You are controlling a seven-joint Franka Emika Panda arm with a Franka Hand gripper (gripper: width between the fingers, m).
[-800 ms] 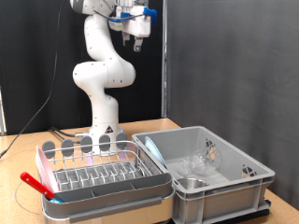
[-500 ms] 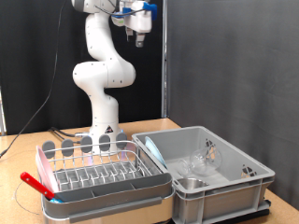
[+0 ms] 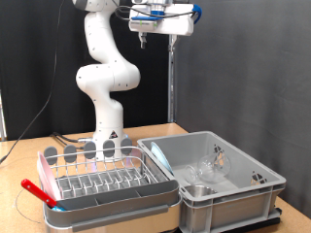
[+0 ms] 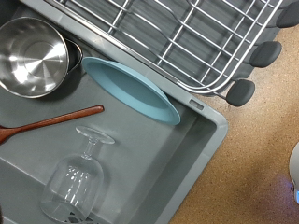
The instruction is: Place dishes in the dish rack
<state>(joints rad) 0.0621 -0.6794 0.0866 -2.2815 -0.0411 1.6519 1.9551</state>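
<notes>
my gripper (image 3: 144,35) hangs high above the table near the exterior view's top, well apart from everything, and my jaws stand wide apart. the dishes all lie in the grey bin (image 4: 207,140): steel bowl (image 4: 32,56), blue plate (image 4: 131,90) leaning at the wall, wine glass (image 4: 78,175) on its side and wooden spoon (image 4: 47,122), while the dish rack (image 3: 102,182) beside it appears to hold none of them. risks, as i judge them: the glass may roll or slip from a pinch on its smooth wall, the bowl rim offers little purchase, and a descent close to the bin wall could strike it.
</notes>
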